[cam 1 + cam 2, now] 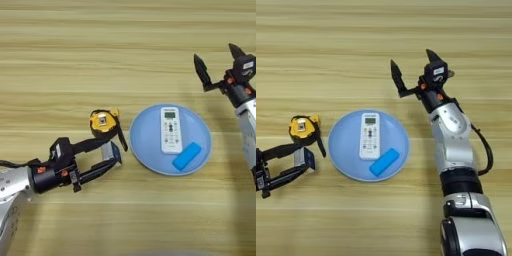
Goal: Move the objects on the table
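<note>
The left gripper [102,159] lay low on the table [125,55], its two black fingers spread either side of the small silver-grey box [111,151], not visibly pinching it, with the tape measure [103,121] just beyond at twelve o'clock. The white remote [171,129] lay in the pale-blue plate [145,135] at three o'clock of that claw, long axis running twelve to six, display end at twelve, beside a blue block [186,155]. The right gripper [413,70] hovered wide open at one o'clock of the plate, seemingly nearer the remote.

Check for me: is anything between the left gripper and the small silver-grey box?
Nothing visible. The left gripper has its open fingers on either side of the silver-grey box; the tape measure sits just beyond, not between.
</note>
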{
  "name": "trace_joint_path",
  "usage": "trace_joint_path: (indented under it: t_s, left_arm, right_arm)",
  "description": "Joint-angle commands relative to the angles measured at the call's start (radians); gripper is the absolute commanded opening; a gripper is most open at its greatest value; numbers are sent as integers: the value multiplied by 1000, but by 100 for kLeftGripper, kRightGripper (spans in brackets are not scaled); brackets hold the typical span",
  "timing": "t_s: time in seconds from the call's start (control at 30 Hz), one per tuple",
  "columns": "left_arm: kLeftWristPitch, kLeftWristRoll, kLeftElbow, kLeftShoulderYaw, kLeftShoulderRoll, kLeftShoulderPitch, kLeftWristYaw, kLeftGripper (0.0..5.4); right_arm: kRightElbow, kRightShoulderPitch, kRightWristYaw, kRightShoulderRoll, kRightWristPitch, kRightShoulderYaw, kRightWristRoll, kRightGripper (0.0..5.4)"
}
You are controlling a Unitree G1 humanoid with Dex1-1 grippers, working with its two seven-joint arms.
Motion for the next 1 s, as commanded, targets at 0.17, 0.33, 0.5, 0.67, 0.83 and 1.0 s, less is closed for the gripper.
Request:
trace_joint_path:
  t_s: [0.17,0.33,0.5,0.67,0.83,1.0]
  left_arm:
    - [19,57,45,-23,8,-41,28,250]
    - [42,81,53,-57,0,-60,38,250]
    - [56,95,58,-80,-4,-64,51,250]
    - [60,98,64,-89,-6,-63,59,250]
    - [60,99,68,-93,-7,-64,59,250]
    - [59,101,71,-93,-8,-64,60,250]
  right_arm:
    - [39,-7,-115,11,-84,-33,-39,540]
    - [61,-12,-180,1,-104,-43,-70,540]
    - [80,-9,-202,2,-105,-39,-76,540]
    - [84,-13,-203,1,-102,-36,-73,540]
    - [88,-17,-200,-1,-103,-36,-72,540]
    - [91,-19,-200,-3,-104,-37,-72,540]
